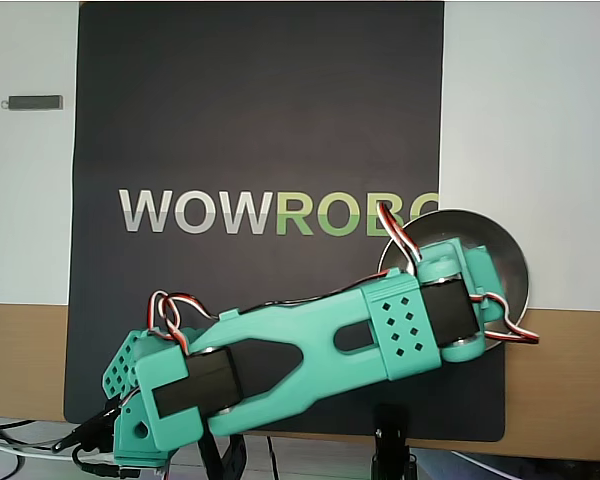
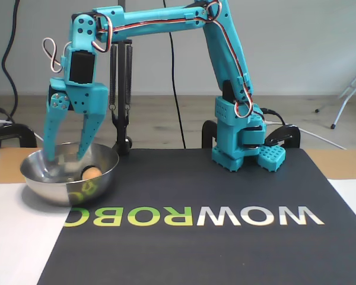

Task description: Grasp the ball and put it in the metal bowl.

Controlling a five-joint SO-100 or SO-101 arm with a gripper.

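**Ball lies in the bowl, end effector open above it**

We see the ball (image 2: 91,172) inside the metal bowl (image 2: 44,178), free of the spread end effector (image 2: 64,156). It seems light, smooth and likely to roll; we would pinch it across the middle. The overhead view hides it.

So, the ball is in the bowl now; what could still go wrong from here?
1. The open pincer hangs with its tips inside the metal bowl; a sideways retreat could catch the rim and drag or tip it.
2. The ball lies near the wall on the mat side; a knock might bounce it out.
3. The overhead view hides the ball under the arm.
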